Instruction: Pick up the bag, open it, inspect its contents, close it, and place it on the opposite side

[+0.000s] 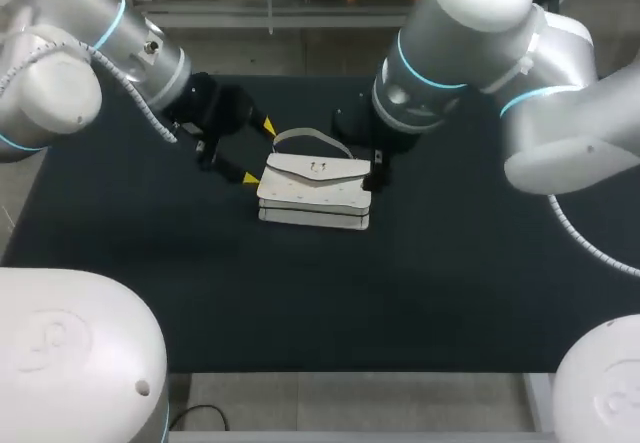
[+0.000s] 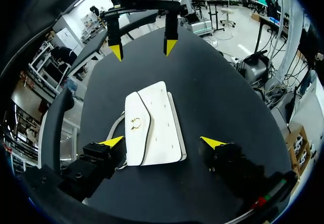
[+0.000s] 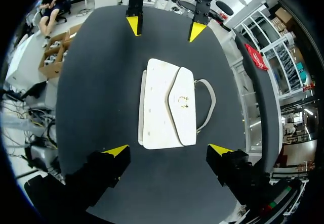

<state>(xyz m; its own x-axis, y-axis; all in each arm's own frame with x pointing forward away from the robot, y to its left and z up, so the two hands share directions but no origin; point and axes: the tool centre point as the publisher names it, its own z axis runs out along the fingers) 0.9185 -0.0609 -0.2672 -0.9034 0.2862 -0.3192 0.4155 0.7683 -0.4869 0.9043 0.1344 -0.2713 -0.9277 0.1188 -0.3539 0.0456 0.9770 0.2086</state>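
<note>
Where my left arm [image 1: 110, 43] comes in over the black table [image 1: 120, 263], the left gripper [image 1: 259, 151] hovers at the left end of a white handbag [image 1: 315, 198]. Its two yellow-tipped fingers are spread wide and hold nothing. In the left wrist view the bag's near end lies between those fingers. There is a clear gap on one side, and the other tip is just beside the bag's edge and the strap [image 1: 312, 138]. I cannot tell whether that tip touches.

The handbag lies flat near the middle of the table, with its long side running from one gripper to the other. Its pointed flap [image 1: 340, 171] is closed and faces up, with a small gold clasp [image 1: 317, 168] at the centre. The strap loops out along the bag's far side.

At the bag's right end, the right gripper [image 3: 168, 149] is mostly hidden under the right arm [image 1: 470, 33] in the head view. The right wrist view shows its fingers spread wide as well and gripping nothing. The bag's end just reaches the line between the tips, with bare table on either side. Each wrist view shows the other gripper at the bag's far end.
</note>
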